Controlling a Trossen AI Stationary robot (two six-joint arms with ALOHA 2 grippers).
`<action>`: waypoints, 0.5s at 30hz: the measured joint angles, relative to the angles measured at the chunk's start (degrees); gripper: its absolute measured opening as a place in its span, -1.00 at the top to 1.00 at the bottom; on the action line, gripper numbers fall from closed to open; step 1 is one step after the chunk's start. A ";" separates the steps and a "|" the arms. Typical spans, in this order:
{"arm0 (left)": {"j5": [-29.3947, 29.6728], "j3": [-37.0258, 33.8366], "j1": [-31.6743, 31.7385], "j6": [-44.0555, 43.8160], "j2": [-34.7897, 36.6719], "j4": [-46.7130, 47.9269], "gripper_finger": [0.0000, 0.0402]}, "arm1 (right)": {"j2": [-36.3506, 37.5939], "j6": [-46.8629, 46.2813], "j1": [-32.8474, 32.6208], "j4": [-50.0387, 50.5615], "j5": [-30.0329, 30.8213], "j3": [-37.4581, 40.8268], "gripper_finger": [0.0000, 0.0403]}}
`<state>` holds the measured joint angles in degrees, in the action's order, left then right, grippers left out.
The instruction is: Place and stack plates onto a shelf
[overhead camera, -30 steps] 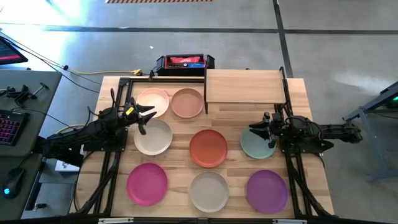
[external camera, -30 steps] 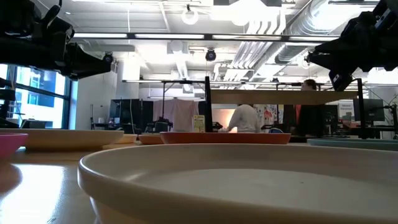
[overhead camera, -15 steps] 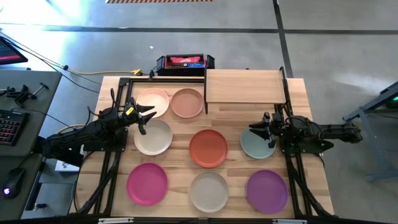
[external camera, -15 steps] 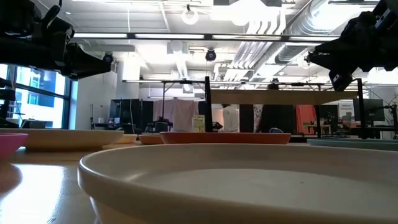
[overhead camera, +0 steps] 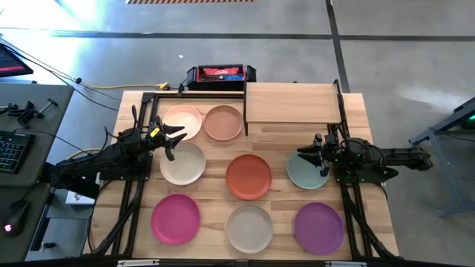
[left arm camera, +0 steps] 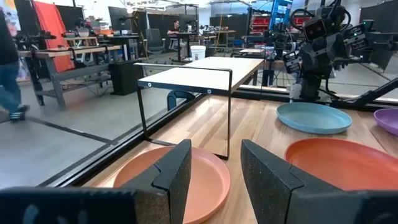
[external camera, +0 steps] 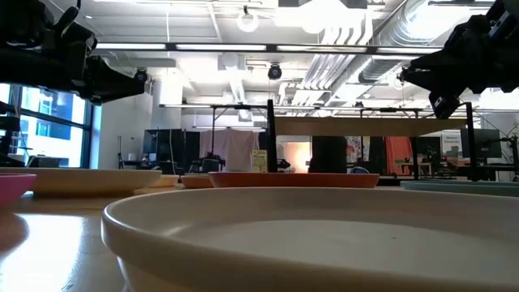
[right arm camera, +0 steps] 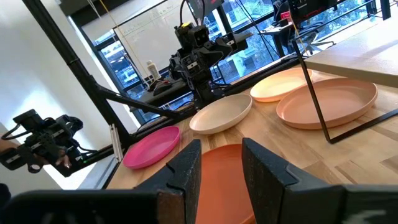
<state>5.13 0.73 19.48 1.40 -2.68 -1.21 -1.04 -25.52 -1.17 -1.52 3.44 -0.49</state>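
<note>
I'm looking down on a butcher-block table (overhead camera: 371,222) w/ eight plates laid out approx in three rows. Back row: cream plate (overhead camera: 182,122) and peach plate (overhead camera: 223,122), beside the raised light-wood shelf (overhead camera: 291,102), which is sitting bare at the back right. Middle row: off-white plate (overhead camera: 183,163), orange-red plate (overhead camera: 249,176), sage plate (overhead camera: 306,170). Front row: magenta plate (overhead camera: 176,219), beige plate (overhead camera: 249,228), purple plate (overhead camera: 318,228). My left gripper (overhead camera: 172,139) is hovering over the off-white plate's back edge, fingers parted, gripping nothing. My right gripper (overhead camera: 310,157) is hanging above the sage plate, fingers also apart and empty. A black-and-red box (overhead camera: 220,75) is sitting behind the table
</note>
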 joint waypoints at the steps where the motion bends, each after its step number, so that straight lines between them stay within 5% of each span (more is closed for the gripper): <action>1: -0.01 0.00 -0.01 -0.95 0.00 0.00 0.36 | 0.00 0.00 0.01 0.00 0.00 0.00 0.51; 10: -0.05 0.00 0.01 -20.47 0.00 -0.46 0.36 | -0.02 0.46 0.00 0.00 0.00 0.01 0.51; 15: -0.05 0.00 -0.01 -23.80 0.00 -0.44 0.36 | -0.02 0.46 0.00 0.00 0.00 0.01 0.51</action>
<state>5.07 0.73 19.47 -22.39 -2.68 -1.65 -1.06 -25.06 -1.17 -1.52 3.44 -0.48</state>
